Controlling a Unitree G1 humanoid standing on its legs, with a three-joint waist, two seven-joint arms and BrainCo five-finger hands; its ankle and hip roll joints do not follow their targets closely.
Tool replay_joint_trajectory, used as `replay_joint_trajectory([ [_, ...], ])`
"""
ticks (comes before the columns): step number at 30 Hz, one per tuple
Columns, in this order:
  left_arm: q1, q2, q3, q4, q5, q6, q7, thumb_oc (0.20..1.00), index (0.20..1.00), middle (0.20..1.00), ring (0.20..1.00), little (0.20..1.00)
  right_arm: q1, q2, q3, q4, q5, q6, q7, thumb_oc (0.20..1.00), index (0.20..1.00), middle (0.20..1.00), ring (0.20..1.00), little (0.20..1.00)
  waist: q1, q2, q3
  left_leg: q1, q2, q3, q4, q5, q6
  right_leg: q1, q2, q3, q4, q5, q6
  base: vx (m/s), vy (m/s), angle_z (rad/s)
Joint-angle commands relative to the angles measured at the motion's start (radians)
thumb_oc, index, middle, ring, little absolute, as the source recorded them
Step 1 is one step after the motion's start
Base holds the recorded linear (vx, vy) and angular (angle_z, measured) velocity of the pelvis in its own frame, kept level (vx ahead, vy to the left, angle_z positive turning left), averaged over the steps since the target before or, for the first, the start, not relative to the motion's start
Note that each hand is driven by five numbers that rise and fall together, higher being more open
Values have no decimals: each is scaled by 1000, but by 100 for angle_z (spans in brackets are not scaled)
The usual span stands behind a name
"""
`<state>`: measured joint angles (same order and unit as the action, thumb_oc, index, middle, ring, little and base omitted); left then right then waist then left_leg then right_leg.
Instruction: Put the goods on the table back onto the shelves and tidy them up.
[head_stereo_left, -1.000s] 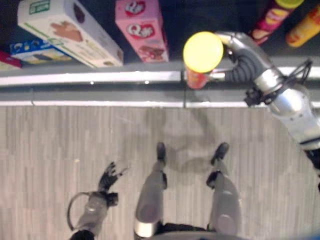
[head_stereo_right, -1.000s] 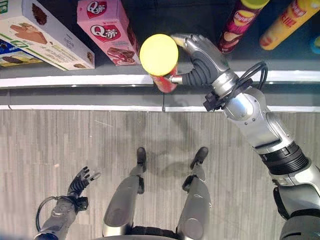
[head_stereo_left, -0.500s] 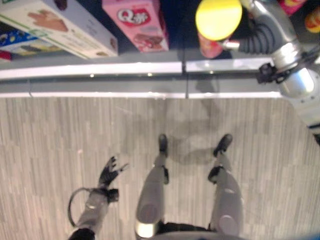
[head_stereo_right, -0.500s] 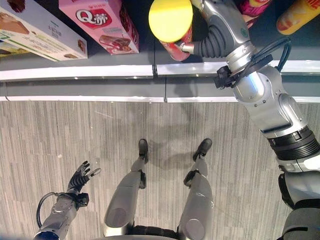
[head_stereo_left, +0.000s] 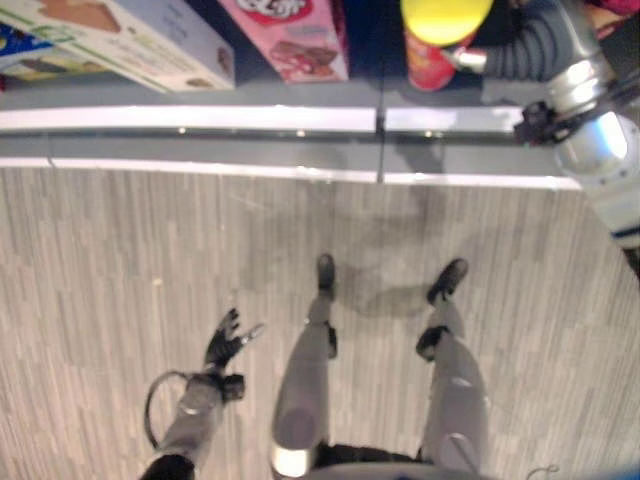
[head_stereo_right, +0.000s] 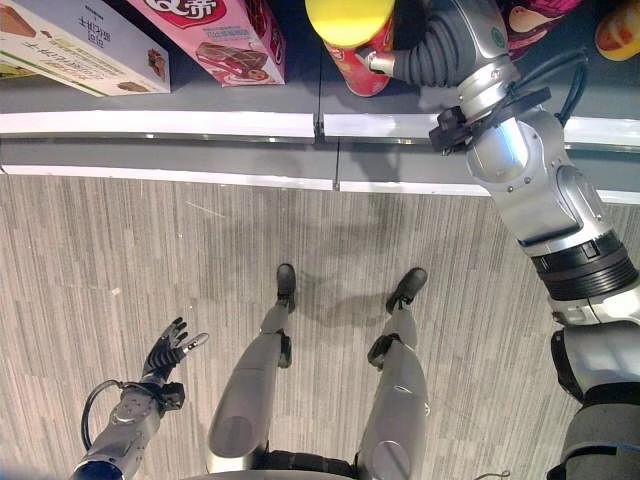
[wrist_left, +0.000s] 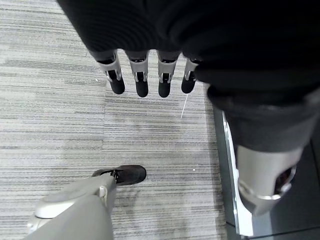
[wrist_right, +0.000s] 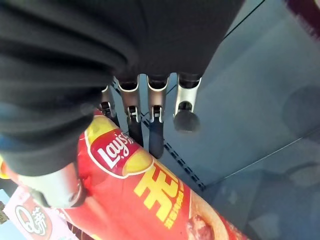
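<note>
The right hand (head_stereo_right: 440, 45) is raised to the shelf (head_stereo_right: 200, 100) and holds a red crisp can (wrist_right: 150, 200) with a yellow lid (head_stereo_right: 348, 15). In the right wrist view its fingers (wrist_right: 155, 125) curl against the can's side, with the thumb on the opposite side, so the can is clasped between them. The can stands upright at the shelf's front part, just inside the pale front rail (head_stereo_right: 160, 124); whether its base rests on the shelf board cannot be told.

Beside the can, on the side away from the right hand's wrist, stands a pink snack box (head_stereo_right: 225, 35), near the can but apart from it. Beyond the pink box stands a pale box (head_stereo_right: 80, 45), upright. On the wrist side of the fingers, a dark crisp can (head_stereo_right: 540, 15) and an orange can (head_stereo_right: 618, 28) stand on the same shelf.

The left hand (head_stereo_right: 170, 350) hangs low over the grey striped floor (head_stereo_right: 120, 260), well apart from the shelf. Its fingers (wrist_left: 141, 80) are straight and relaxed, holding nothing.
</note>
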<state>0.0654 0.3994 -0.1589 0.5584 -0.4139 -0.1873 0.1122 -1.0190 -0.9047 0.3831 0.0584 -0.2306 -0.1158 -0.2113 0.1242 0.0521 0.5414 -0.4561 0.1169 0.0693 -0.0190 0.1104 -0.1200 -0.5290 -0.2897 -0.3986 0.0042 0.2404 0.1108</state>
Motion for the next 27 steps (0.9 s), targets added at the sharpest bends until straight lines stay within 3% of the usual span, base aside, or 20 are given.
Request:
replay_joint_trajectory([
  [1, 53, 70, -36, -25, -33, -25, 19, 1000, 1000, 1000, 1000, 1000, -121, -17, 18, -7, 64, -33, -59, 200, 200, 200, 200, 200, 32, 7, -21, 8, 56, -46, -60, 52, -52, -43, -124, 55, 225, -82, 145, 17, -13, 4],
  [8, 46, 76, -51, -17, -45, -31, 23, 1000, 1000, 1000, 1000, 1000, -152, 29, 24, 88, 130, -28, -83, 200, 200, 200, 200, 200, 44, 16, -21, 2, 48, -61, -60, 52, -51, -41, -133, 46, 233, -82, 146, 7, -1, 4],
  [27, 47, 83, -72, -16, -50, -39, 26, 1000, 1000, 1000, 1000, 1000, -202, -11, 41, 249, 164, -14, -133, 200, 200, 200, 200, 200, 34, 7, -21, -1, 46, -74, -61, 52, -52, -47, -134, 42, 239, -77, 148, 2, -1, 4],
])
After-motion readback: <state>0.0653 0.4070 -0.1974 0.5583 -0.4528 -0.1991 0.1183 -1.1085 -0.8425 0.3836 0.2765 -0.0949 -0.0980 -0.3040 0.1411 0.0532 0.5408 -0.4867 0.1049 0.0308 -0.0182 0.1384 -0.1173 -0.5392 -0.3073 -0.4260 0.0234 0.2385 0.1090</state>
